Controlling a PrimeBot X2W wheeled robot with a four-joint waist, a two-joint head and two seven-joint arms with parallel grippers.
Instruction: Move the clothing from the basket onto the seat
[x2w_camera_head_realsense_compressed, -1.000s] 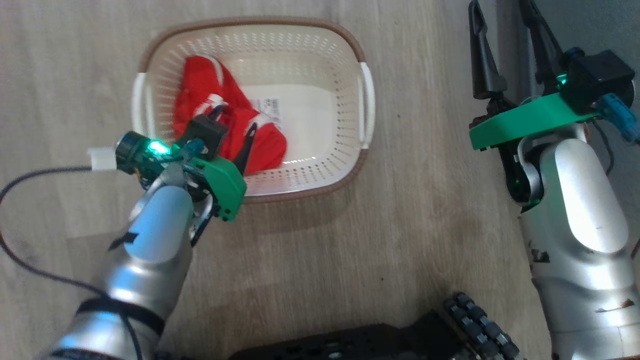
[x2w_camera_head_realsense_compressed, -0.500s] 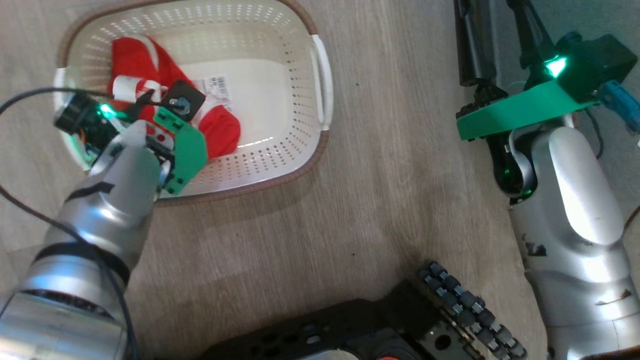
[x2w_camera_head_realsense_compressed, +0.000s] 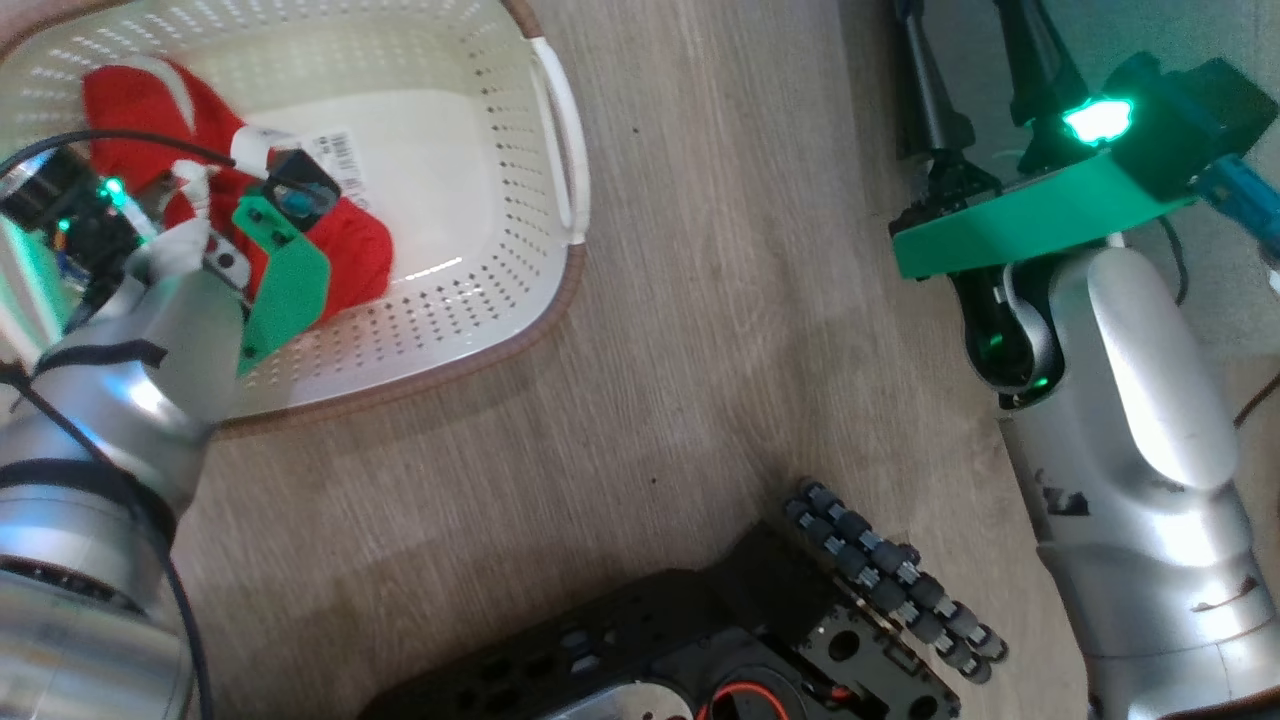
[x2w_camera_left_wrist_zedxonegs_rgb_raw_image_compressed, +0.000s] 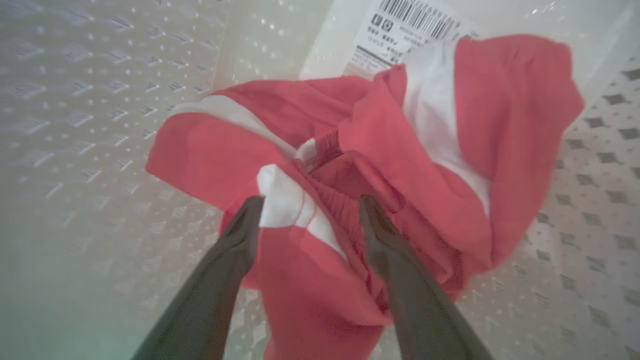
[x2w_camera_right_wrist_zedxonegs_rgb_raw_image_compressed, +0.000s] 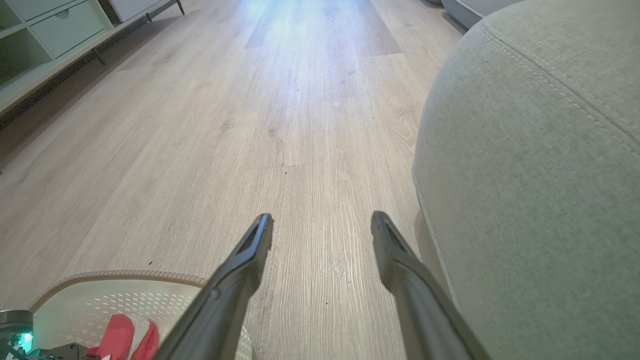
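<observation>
Where clothing (x2w_camera_left_wrist_zedxonegs_rgb_raw_image_compressed: 380, 150) lies left in the basket (x2w_camera_head_realsense_compressed: 470, 300), left gripper (x2w_camera_left_wrist_zedxonegs_rgb_raw_image_compressed: 310, 200) jaws straddle it, spread; right gripper (x2w_camera_right_wrist_zedxonegs_rgb_raw_image_compressed: 321, 220) jaws apart, empty, over open floor (x2w_camera_right_wrist_zedxonegs_rgb_raw_image_compressed: 300, 100), seat (x2w_camera_right_wrist_zedxonegs_rgb_raw_image_compressed: 540, 175) alongside.

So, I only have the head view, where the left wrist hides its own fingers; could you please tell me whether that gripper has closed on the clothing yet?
Observer: Not yet. In the left wrist view the left gripper is open, its fingers on either side of a bunched fold of the clothing, inside the basket.
Operator: Thank you. And is the seat near the right arm?
Observer: Yes. In the right wrist view the seat is on the right of the open right gripper, apart from it, with wooden floor ahead.
</observation>
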